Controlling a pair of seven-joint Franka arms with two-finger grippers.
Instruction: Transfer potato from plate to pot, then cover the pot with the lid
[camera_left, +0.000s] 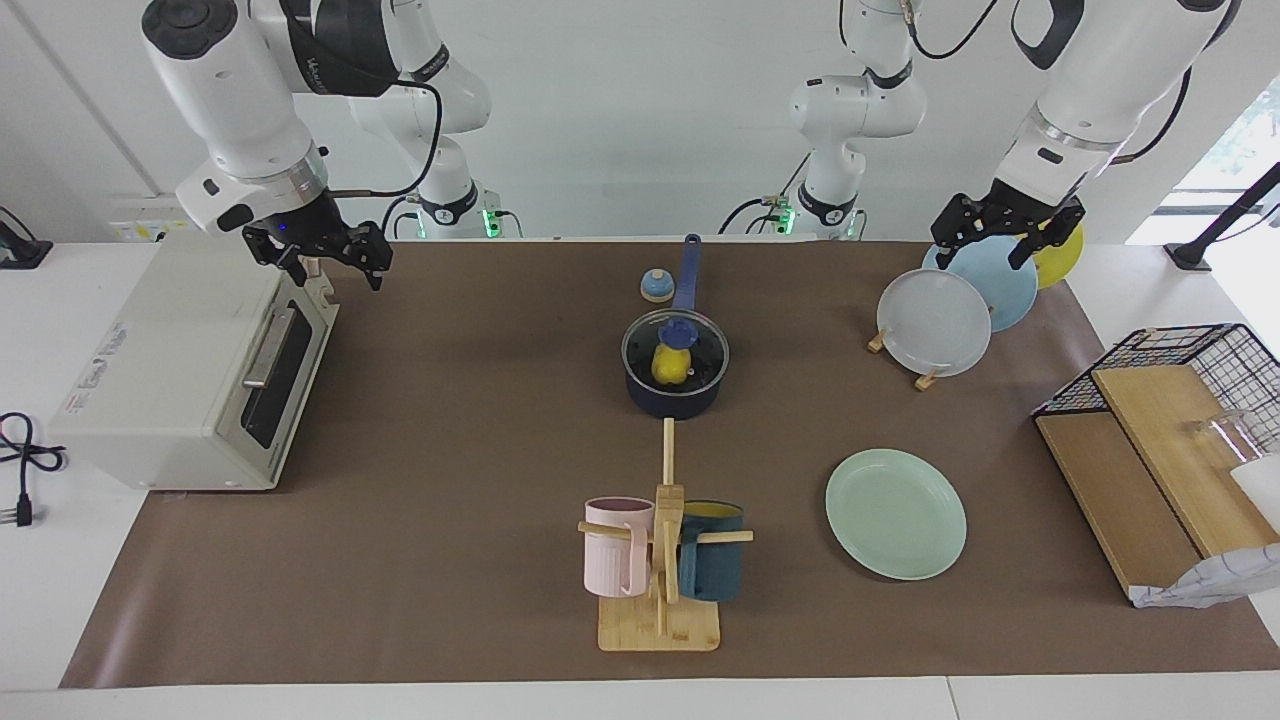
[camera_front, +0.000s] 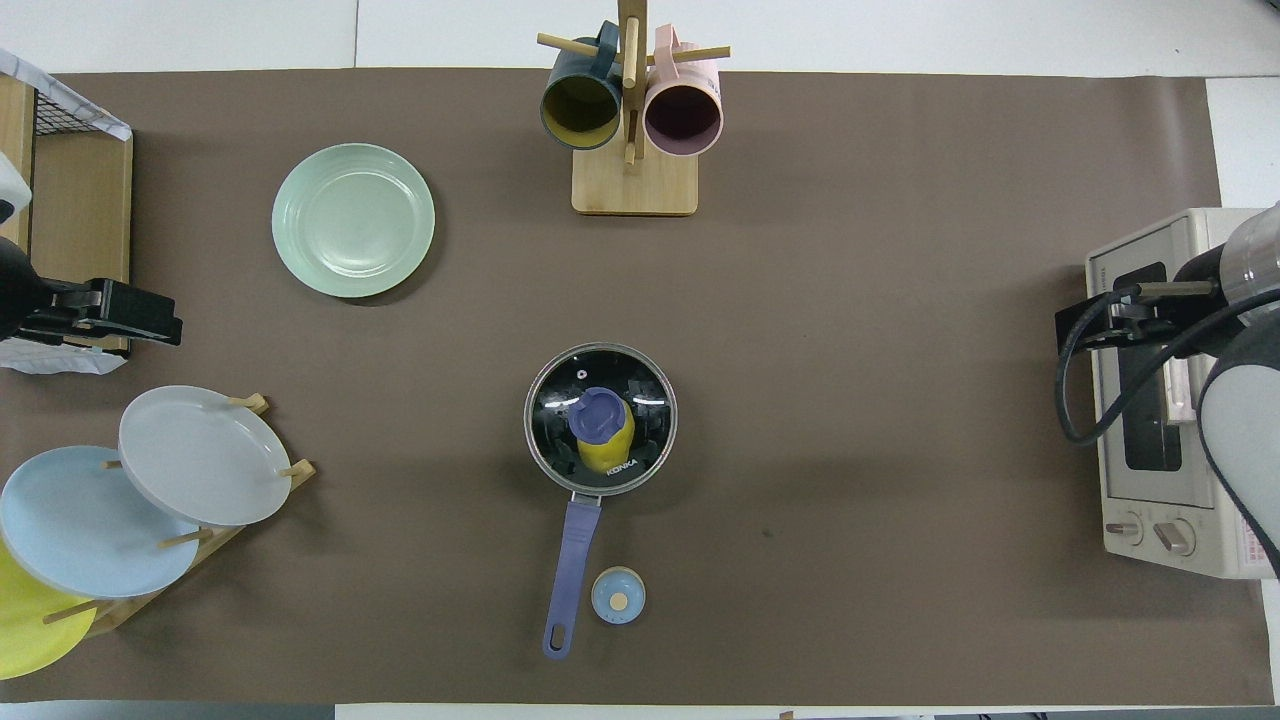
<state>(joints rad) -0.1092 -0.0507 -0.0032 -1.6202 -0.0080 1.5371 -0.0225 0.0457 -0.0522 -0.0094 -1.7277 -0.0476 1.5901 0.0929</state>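
The navy pot (camera_left: 672, 402) stands mid-table with its long handle (camera_front: 572, 560) pointing toward the robots. The glass lid (camera_left: 702, 347) with its blue knob (camera_front: 598, 414) sits on the pot. The yellow potato (camera_left: 668, 368) lies inside and shows through the glass in the overhead view (camera_front: 606, 456). The mint-green plate (camera_left: 895, 513) (camera_front: 353, 220) lies bare, farther from the robots, toward the left arm's end. My left gripper (camera_left: 982, 258) is open and raised near the plate rack. My right gripper (camera_left: 337, 275) is open and raised over the toaster oven. Both hold nothing.
A toaster oven (camera_left: 180, 370) stands at the right arm's end. A rack of upright plates (camera_left: 930, 322) and a wire basket with wooden boards (camera_left: 1180, 400) stand at the left arm's end. A mug tree (camera_left: 662, 560) stands farther out than the pot. A small bell (camera_left: 656, 286) sits beside the handle.
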